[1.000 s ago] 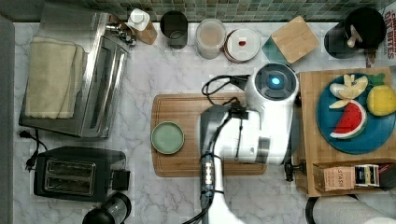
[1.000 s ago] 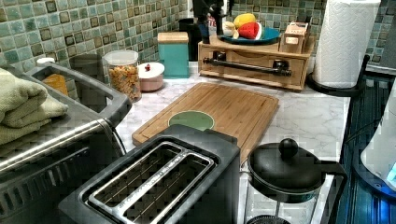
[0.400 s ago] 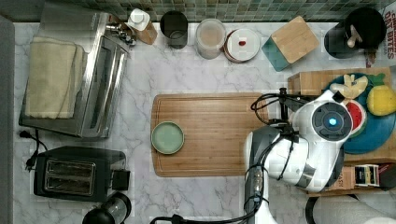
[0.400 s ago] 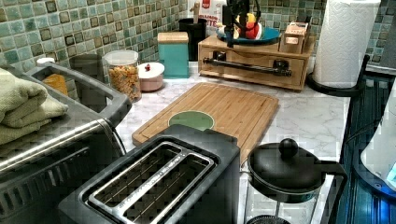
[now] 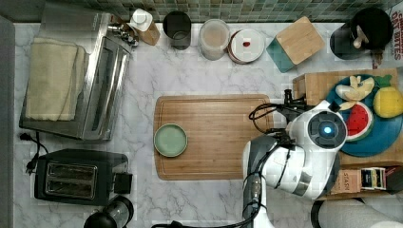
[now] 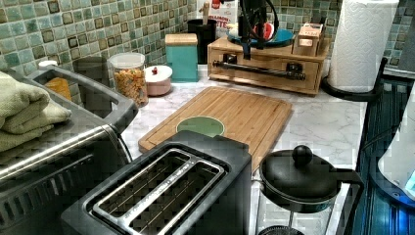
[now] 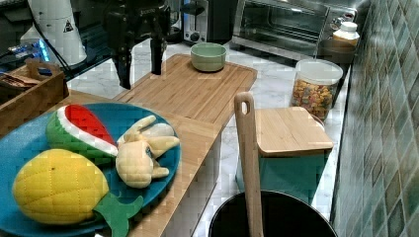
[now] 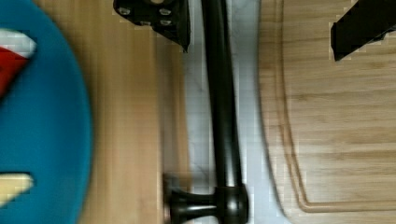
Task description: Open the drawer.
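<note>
Above drawer (image 6: 264, 73) at cutting board's (image 5: 214, 137) far edge, shut; gripper (image 8: 261, 25) spread wide, straddling bar handle (image 8: 223, 107), holding nothing; rigid metal bar, prob. slick; best grip mid-bar between brackets; light wood, should slide easy.

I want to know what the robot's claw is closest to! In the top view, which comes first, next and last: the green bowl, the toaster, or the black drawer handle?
From the gripper:
1. The drawer handle, right below it, beside the cutting board.
2. The green bowl, on the board toward the top view's left.
3. The toaster, far at the top view's lower left.
</note>
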{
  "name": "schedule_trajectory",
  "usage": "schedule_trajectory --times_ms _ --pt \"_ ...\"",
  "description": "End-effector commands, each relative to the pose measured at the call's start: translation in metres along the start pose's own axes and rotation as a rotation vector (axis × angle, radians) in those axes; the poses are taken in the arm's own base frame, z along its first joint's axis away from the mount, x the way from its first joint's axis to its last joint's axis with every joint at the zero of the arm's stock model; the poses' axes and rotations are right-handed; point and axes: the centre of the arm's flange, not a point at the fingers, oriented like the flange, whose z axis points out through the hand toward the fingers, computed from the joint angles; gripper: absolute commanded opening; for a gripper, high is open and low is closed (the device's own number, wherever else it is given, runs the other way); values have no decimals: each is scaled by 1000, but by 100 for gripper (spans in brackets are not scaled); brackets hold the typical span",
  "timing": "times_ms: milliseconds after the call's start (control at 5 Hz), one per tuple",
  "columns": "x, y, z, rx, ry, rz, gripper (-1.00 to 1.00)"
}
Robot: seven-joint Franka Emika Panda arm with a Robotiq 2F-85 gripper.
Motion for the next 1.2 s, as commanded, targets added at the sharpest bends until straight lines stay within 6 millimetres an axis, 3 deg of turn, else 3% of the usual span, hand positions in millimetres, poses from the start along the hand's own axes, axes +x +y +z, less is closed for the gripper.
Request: schedule_trajectory --times_ms 200,600,800,1000,1200 --pt "20 -18 16 -146 61 -6 100" --pt "12 -13 45 -181 87 88 100" --pt "1 -2 54 -247 110 116 100" --pt "3 1 69 -170 55 51 100" --pt "5 -11 86 -114 109 48 100"
